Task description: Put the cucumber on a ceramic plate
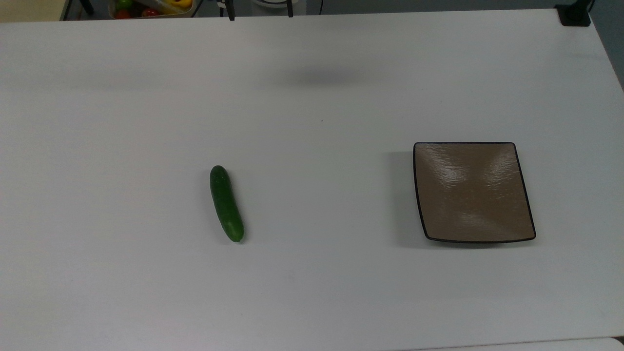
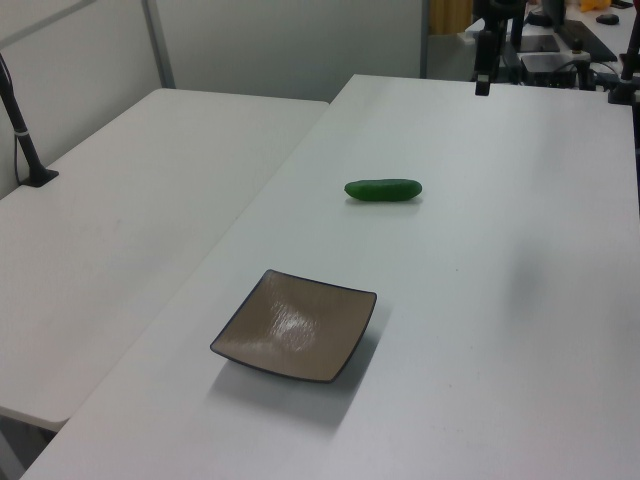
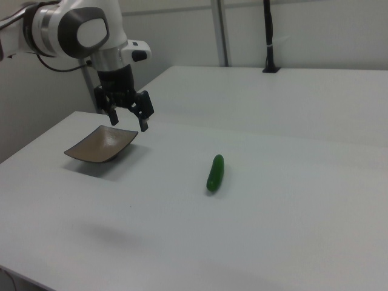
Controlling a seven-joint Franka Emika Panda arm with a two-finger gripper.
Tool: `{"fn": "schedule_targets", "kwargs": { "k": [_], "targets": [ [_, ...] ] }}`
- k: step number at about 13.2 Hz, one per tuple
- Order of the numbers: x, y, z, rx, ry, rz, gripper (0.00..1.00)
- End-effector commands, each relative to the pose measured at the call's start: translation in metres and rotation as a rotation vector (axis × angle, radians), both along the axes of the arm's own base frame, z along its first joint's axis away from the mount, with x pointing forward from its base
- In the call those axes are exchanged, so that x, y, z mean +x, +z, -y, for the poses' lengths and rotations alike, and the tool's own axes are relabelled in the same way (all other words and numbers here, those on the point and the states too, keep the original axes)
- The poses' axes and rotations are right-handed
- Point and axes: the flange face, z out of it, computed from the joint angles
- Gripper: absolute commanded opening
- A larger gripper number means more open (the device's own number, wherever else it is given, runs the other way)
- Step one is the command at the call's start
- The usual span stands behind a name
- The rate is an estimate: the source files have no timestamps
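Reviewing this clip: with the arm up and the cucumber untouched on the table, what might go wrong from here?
1. The glossy, rounded dark green cucumber could roll or slip when the open two-finger gripper closes on it.
2. The square brown ceramic plate has upturned edges; a low carry might clip its rim and shift it.
3. Released near that rim, the cucumber might roll off.

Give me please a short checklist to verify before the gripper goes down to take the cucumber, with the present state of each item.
1. Cucumber lies flat on the white table, nothing touching it: ok.
2. Ceramic plate holds nothing and sits apart from the cucumber: ok.
3. Gripper is open and holds nothing: ok.
4. Gripper is above the cucumber: not ok; in the right view it hangs in the air toward the plate's side, off the cucumber.
5. Table between cucumber and plate has no obstacle: ok.
6. Fingers are lined across the cucumber's narrow width: cannot tell.
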Motion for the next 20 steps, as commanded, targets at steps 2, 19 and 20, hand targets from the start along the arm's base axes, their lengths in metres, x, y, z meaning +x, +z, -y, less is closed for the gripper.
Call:
{"fn": "schedule_targets", "kwargs": {
  "k": [2, 19, 20],
  "targets": [
    [0.005, -0.028, 0.014, 0.01, 0.114, -0.022, 1.0],
    [0.148, -0.208, 0.061, -0.11, 0.069, 0.333, 1.0],
    [0.151, -0.218, 0.06, -0.111, 0.069, 0.342, 1.0]
  ]
}}
